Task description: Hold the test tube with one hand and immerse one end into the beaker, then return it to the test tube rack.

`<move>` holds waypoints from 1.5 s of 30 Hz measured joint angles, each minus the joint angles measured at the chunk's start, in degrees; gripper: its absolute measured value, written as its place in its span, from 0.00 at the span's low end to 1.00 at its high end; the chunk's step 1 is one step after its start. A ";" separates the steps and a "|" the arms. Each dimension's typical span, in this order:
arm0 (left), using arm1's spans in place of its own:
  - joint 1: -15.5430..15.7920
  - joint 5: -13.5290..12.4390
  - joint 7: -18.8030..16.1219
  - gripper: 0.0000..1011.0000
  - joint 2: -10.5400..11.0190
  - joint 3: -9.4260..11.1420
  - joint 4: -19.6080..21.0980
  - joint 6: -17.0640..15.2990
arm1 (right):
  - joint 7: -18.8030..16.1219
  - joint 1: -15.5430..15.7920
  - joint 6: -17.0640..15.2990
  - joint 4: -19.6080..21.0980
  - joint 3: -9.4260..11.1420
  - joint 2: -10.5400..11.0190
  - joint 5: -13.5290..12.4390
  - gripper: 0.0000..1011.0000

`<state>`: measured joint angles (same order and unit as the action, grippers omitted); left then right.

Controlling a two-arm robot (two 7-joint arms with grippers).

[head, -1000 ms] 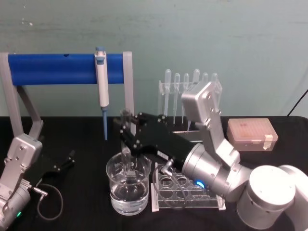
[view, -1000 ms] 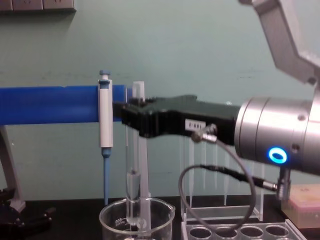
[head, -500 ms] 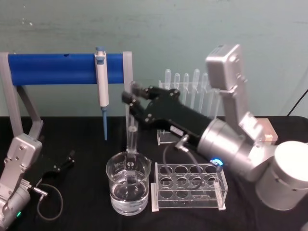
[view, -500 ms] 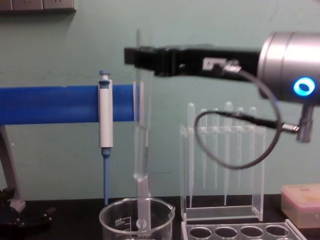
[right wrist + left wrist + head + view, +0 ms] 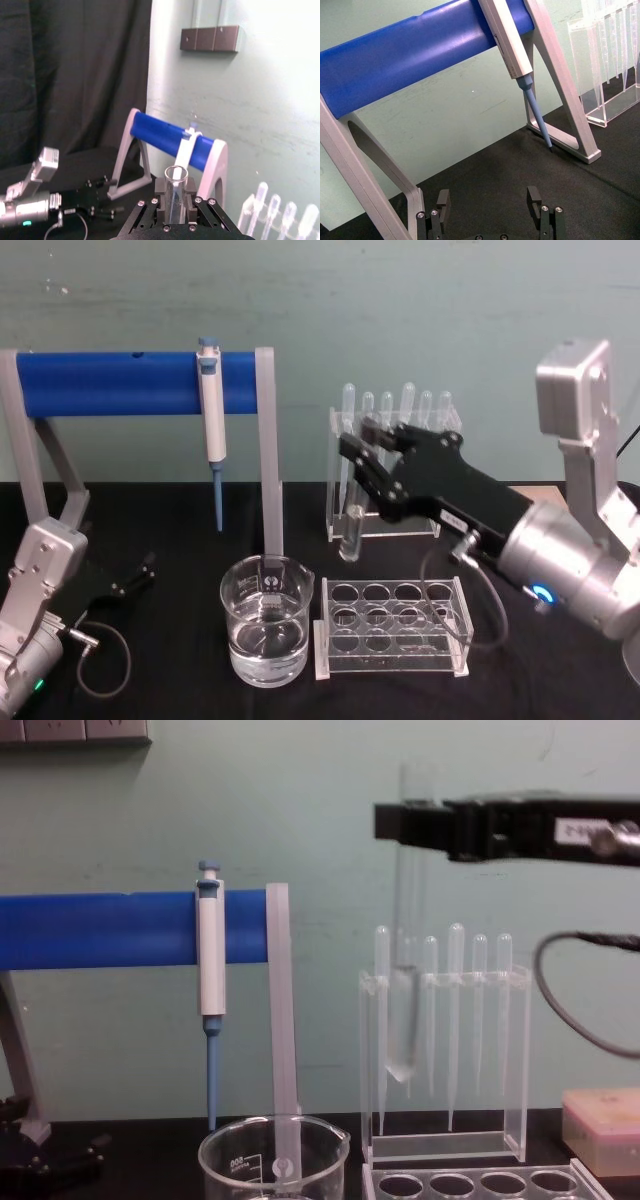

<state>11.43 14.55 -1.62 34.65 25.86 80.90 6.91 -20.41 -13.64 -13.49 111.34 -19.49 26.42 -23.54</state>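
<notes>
The test tube (image 5: 350,525) hangs upright in the air, with my right gripper (image 5: 360,458) shut on its upper part. It is above the back left corner of the clear rack (image 5: 392,625), to the right of the beaker (image 5: 266,630) and apart from it. In the chest view the test tube (image 5: 405,1020) has a little liquid in its rounded bottom, and the right gripper (image 5: 402,823) clamps it near the rim. The right wrist view shows the open rim of the tube (image 5: 175,192) between the jaws. The beaker (image 5: 272,1160) holds clear liquid. My left gripper (image 5: 135,578) rests open at the far left, its fingers (image 5: 534,197) spread.
A blue bar stand (image 5: 110,383) carries a blue-and-white pipettor (image 5: 210,410) behind the beaker. A clear holder with thin pipettes (image 5: 395,410) stands behind the rack. A pink box (image 5: 600,1115) sits at the right. A cable (image 5: 100,660) lies by the left arm.
My right gripper has lifted the test tube out of the beaker and carried it to the right, over the rack. The left arm has not moved.
</notes>
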 joint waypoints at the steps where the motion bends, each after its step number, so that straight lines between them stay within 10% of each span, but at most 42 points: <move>1: 0.00 0.00 0.00 0.99 0.00 0.00 0.00 0.00 | 0.08 0.45 0.22 0.01 0.11 0.26 -0.03 0.22; 14: 0.00 0.00 0.00 0.99 0.00 0.00 0.00 0.00 | 2.76 6.06 3.63 -1.22 1.26 1.38 2.35 0.22; 45: 0.00 0.00 0.00 0.99 0.00 0.00 0.00 0.00 | 2.40 7.07 3.80 -7.33 1.07 -2.01 3.13 0.22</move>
<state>11.43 14.55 -1.62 34.64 25.86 80.90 6.91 -18.01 -6.57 -9.69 104.01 -18.42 24.41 -20.41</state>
